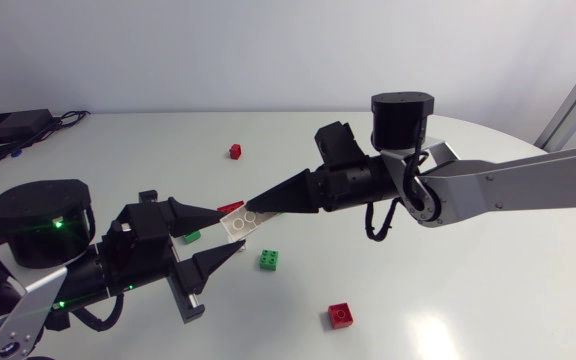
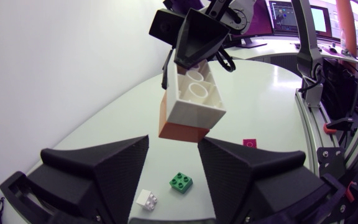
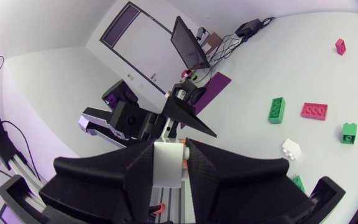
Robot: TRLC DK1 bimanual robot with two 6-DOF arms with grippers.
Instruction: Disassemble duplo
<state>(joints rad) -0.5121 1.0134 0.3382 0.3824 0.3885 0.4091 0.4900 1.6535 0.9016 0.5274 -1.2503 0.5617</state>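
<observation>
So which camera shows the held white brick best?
Left wrist view: most of the white brick, orange piece attached. Head view shows it small; right wrist view only an end between the right arm's fingers.

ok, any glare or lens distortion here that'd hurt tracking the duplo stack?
Head view: a glare patch on the table near the red brick, away from the duplo stack. Left wrist view: fisheye bows the table edge; stack evenly lit. Right wrist view: strong fisheye, dark corners; the right end effector covers most of the stack.
</observation>
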